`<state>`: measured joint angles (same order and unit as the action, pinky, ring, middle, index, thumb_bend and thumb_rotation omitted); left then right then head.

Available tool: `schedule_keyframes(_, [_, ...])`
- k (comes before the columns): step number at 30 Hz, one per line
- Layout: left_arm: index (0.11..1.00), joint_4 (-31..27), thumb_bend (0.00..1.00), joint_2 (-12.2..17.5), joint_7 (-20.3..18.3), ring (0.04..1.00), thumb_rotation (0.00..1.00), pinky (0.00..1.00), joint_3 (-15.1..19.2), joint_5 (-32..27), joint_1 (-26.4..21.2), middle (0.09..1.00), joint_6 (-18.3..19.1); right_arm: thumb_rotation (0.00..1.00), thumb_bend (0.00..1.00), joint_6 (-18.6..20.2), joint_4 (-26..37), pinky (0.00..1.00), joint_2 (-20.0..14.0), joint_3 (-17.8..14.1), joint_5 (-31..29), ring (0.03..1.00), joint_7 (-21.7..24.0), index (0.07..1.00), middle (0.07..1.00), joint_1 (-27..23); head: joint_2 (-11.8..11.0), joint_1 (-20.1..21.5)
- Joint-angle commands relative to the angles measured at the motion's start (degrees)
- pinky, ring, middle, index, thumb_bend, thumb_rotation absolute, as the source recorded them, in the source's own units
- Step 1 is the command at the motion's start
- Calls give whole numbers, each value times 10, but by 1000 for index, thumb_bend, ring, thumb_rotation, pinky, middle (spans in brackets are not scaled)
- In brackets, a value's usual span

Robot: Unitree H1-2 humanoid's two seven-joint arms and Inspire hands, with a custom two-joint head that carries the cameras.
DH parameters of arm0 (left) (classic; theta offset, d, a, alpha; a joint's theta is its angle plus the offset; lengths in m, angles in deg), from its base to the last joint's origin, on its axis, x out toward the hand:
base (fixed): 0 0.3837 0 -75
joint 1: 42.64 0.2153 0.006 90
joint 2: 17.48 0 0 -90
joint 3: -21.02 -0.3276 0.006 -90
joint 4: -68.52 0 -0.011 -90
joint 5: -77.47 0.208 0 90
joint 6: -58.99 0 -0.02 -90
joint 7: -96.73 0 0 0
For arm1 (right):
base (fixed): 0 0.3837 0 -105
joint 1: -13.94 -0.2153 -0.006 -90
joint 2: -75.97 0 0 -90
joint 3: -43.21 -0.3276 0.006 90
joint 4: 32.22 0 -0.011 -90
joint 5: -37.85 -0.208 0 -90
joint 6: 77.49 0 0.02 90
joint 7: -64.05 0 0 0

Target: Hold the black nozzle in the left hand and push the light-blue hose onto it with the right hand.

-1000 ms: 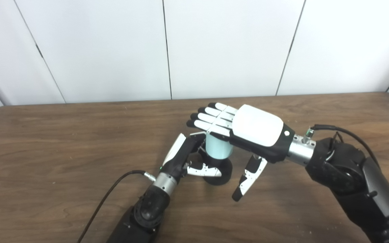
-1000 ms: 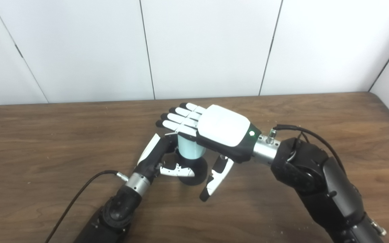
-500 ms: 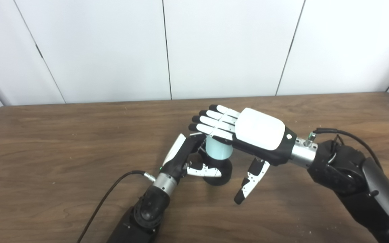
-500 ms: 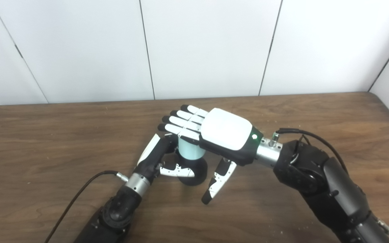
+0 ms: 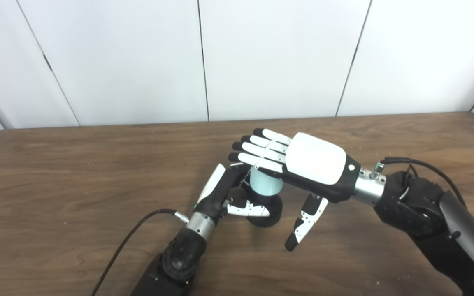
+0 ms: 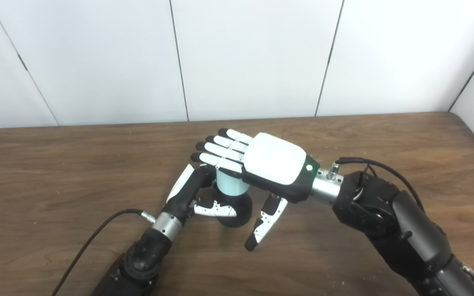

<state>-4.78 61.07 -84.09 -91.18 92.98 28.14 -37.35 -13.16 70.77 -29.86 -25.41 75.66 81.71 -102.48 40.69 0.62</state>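
Note:
The black nozzle (image 5: 268,209) stands upright on the wooden table (image 5: 76,172), near its middle. A short light-blue hose (image 5: 265,184) sits on top of it. My left hand (image 5: 224,193) is wrapped around the nozzle's base from the left, thumb across its front. My right hand (image 5: 298,162) lies flat, palm down, on the hose's top end with fingers straight and side by side and the thumb hanging free toward the table. The hose's top rim is hidden under that palm.
A black cable (image 5: 138,230) runs from my left wrist toward the table's front edge. White wall panels (image 5: 261,57) rise behind the table's far edge. Small crumbs dot the wood at the front right.
My right hand has dipped slightly and shifted a little right on top of the hose, and the hose shows a bit shorter. The left hand has stayed put.

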Motion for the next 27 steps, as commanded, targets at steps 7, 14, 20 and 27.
schedule_keyframes(7, [500,50,523,18,-49,450,0,387,-26,25,66,464,75,661,946,-11,-5,934,-13,14,-15,1000,20,1000,1000,1,1,0])
schedule_keyframes(14, [501,47,523,19,-48,448,0,386,-26,28,66,463,80,634,1000,-10,3,937,-12,20,-28,1000,30,1000,1000,14,1,0])
schedule_keyframes(20, [500,50,522,18,-48,449,0,387,-26,28,64,464,82,651,1000,-12,9,945,-21,29,-30,1000,28,1000,1000,13,2,0])
schedule_keyframes(27, [502,51,522,17,-46,443,0,380,-26,28,63,459,79,663,997,-12,18,946,-32,35,-28,1000,26,1000,1000,11,2,-1])
